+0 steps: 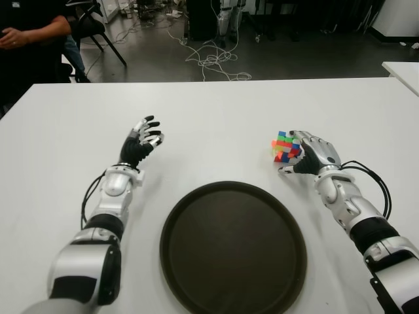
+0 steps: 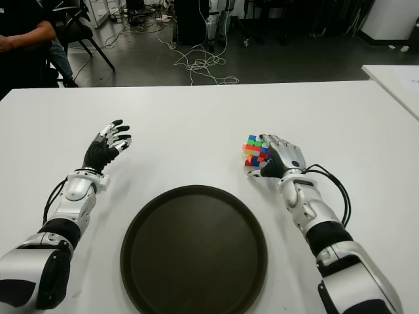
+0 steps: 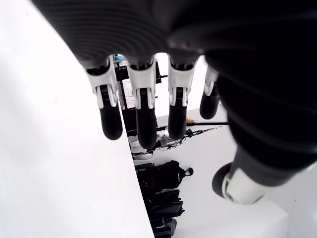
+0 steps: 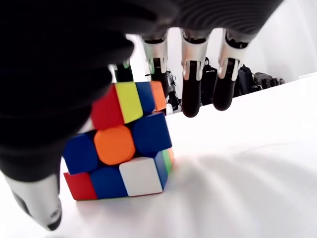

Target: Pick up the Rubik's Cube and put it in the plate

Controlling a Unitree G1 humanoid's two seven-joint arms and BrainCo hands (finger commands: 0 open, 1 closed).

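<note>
White tabletop (image 1: 216, 118) fills the scene. Right hand (image 1: 314, 154) sits against the Rubik's Cube (image 1: 284, 146) with fingers extended past it, not closed. Cube stands on the table, just beyond the dark plate's (image 1: 196, 275) far-right rim. Left hand (image 1: 141, 145) hovers spread, empty.

The right hand (image 1: 313, 156) sits at the right of centre in the eye view, palm turned inward, fingers (image 4: 191, 94) extended and uncurled, thumb low beside them. The left hand (image 1: 141, 143) is left of centre, raised on its forearm, its fingers (image 3: 111, 119) spread loosely and holding nothing.
</note>
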